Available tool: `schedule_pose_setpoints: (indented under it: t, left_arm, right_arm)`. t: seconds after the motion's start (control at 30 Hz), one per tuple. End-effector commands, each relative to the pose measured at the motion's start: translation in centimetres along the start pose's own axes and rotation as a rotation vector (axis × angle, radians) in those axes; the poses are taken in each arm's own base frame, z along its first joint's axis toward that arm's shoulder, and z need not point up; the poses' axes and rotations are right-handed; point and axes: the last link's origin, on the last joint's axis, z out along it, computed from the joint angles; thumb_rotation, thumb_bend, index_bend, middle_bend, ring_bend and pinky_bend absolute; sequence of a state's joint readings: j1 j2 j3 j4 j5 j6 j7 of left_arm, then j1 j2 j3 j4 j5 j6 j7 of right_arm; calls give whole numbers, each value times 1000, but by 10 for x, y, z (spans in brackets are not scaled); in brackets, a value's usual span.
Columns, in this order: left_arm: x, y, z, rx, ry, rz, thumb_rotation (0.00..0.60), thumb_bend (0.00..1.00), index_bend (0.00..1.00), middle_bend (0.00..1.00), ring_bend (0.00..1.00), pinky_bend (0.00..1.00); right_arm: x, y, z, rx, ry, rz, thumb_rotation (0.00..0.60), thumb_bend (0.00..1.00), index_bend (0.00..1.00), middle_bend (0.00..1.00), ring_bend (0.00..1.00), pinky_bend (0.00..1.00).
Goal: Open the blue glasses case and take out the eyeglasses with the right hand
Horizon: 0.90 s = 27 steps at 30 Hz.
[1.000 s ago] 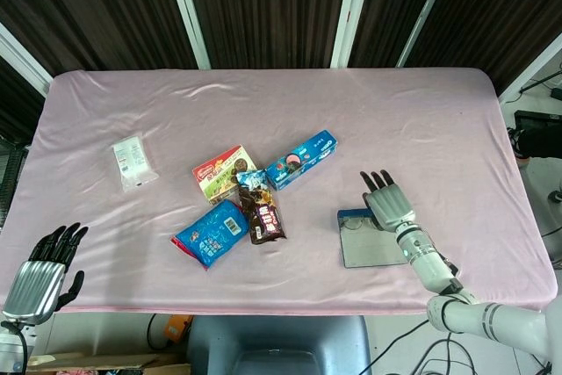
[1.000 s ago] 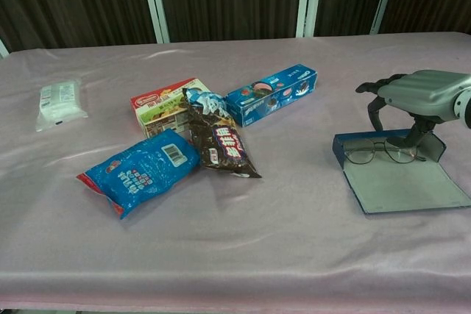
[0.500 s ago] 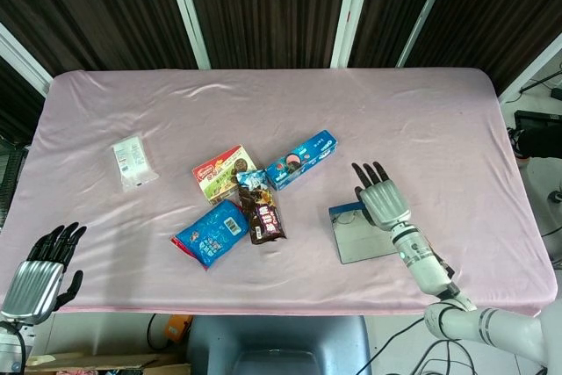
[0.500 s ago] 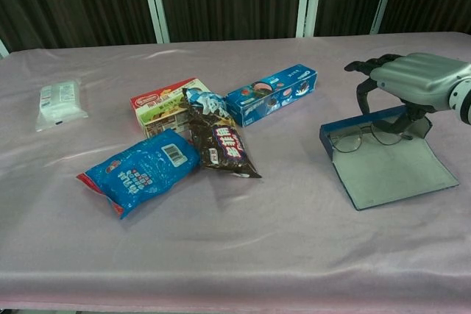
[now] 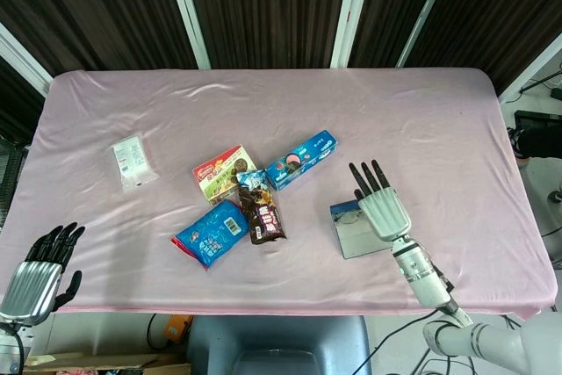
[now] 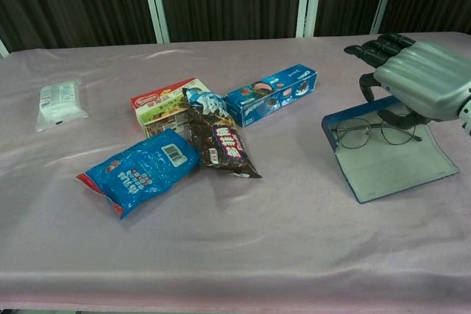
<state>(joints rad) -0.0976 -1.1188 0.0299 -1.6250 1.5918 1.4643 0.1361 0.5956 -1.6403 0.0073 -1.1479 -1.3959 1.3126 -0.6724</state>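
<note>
The blue glasses case point(image 6: 390, 154) is seen held open by the right hand over the right part of the pink-covered bench point(image 6: 294, 240), its flat grey lid spread toward the robot and its blue tray on the far side. The eyeglasses point(image 6: 374, 133) are laid in that tray with the lenses side by side, so that their long axis runs roughly left to right across the bench, and one temple is angled toward the right. The right hand point(image 6: 419, 79) is held just above and slightly behind the glasses, palm down, fingers spread and partly curled, with the far edge of the case gripped; the thumb is seen reaching down near the right-hand lens, though whether it is touched cannot be told. The glasses are thus judged to lie directly beneath and a little toward the robot from the fingers point(image 5: 367, 180), so tipping the held case to slide them out would be called for. The left hand point(image 5: 35, 277) is kept well apart at the near left edge, released and empty.
</note>
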Motion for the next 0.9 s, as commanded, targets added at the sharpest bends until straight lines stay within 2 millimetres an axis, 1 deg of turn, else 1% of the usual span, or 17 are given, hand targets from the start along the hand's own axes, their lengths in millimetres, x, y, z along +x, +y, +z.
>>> schedule_pose_setpoints:
  t: [0.03, 0.2, 0.37, 0.5, 0.6, 0.77, 0.8, 0.87, 0.9]
  left_arm:
    - [0, 0, 0, 1, 1, -1, 600, 457, 0, 51, 52, 157]
    - [0, 0, -1, -1, 2, -1, 600, 457, 0, 51, 52, 157]
    - [1, 0, -1, -2, 3, -1, 600, 458, 0, 51, 52, 157]
    - [0, 0, -1, -1, 1, 0, 600, 458, 0, 51, 53, 157]
    - [0, 0, 0, -3, 0, 1, 600, 458, 0, 51, 52, 157]
    - [-1, 1, -1, -3, -1, 4, 600, 458, 0, 51, 53, 157]
    - [-1, 1, -1, -3, -1, 4, 600, 458, 0, 51, 53, 157]
    - [-1, 1, 0, -2, -1, 5, 600, 458, 0, 51, 52, 157]
    - [-1, 1, 0, -1, -1, 6, 600, 458, 0, 51, 52, 157]
  right_arm:
    - [-2, -5, -5, 0, 34, -42, 600, 553, 666, 46, 0, 0]
    - [-6, -8, -8, 0, 31, -52, 600, 553, 666, 46, 0, 0]
    - [-11, -2, -4, -31, 17, -67, 600, 553, 666, 47, 0, 0]
    - [-15, 10, 3, -82, -4, -90, 600, 553, 666, 48, 0, 0]
    - [-21, 23, 10, -137, -30, -111, 600, 553, 666, 48, 0, 0]
    - [-38, 49, 26, -247, -112, -127, 600, 553, 663, 48, 0, 0]
    - [-42, 53, 28, -261, -135, -123, 600, 553, 656, 48, 0, 0]
    - [-52, 60, 31, -283, -190, -103, 600, 553, 611, 48, 0, 0]
    - [-56, 61, 31, -290, -211, -89, 600, 553, 568, 48, 0, 0]
